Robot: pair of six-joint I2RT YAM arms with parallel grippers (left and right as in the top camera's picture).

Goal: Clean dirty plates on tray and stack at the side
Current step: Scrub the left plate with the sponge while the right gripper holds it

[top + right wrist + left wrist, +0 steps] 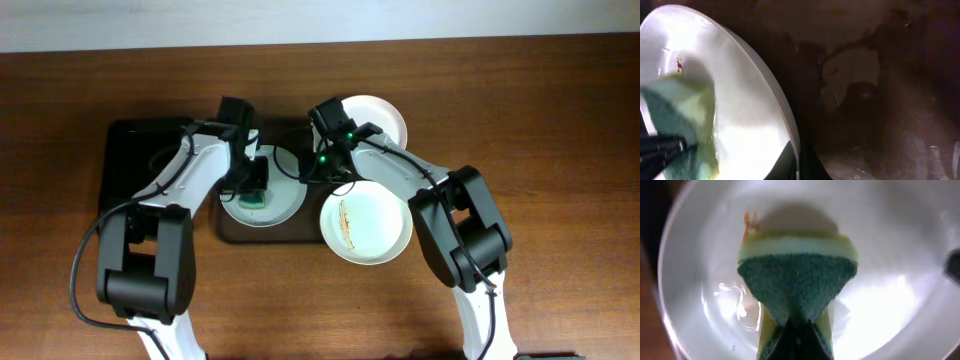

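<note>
A white plate (285, 205) lies on the dark brown tray (290, 236). My left gripper (256, 190) is shut on a green and yellow sponge (797, 277) that presses on this plate's inside (890, 255). A small orange stain (747, 220) shows just beyond the sponge. My right gripper (322, 170) is shut on the same plate's right rim (796, 150), one finger inside and one outside. The sponge also shows in the right wrist view (685, 120). A second plate (385, 235) with a brown-yellow streak lies at the tray's right end. A third plate (380, 118) sits behind it.
A smaller glossy black tray (140, 160) lies to the left of the brown tray, under my left arm. The brown wooden table (560, 150) runs out to the right and front. A pale wall edge lies along the back.
</note>
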